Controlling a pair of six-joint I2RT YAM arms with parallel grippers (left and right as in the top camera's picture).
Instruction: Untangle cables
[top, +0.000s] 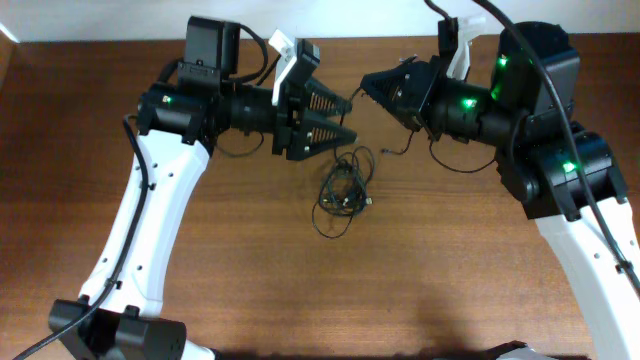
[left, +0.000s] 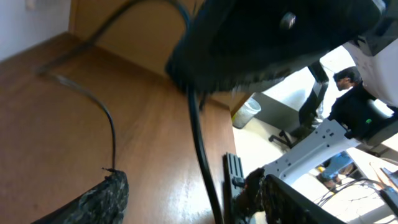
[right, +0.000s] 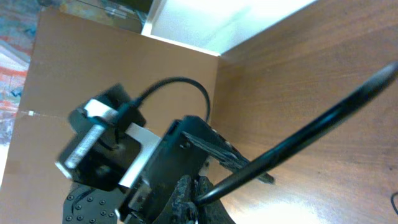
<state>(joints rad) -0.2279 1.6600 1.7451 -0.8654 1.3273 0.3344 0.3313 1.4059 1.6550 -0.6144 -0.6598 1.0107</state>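
Your left gripper (top: 352, 118) stands partly open and grips nothing. In its wrist view one cable strand (left: 199, 143) runs between the spread fingers (contact with either finger can't be told). Your right gripper (top: 366, 85) is fully closed, tip to tip with the left. Its own camera shows a blurred black strand leaving the pinched fingertips. The cables (top: 343, 190) lie in a loose knot about mid-table (top: 230, 260), well away from every edge, just below both grippers.
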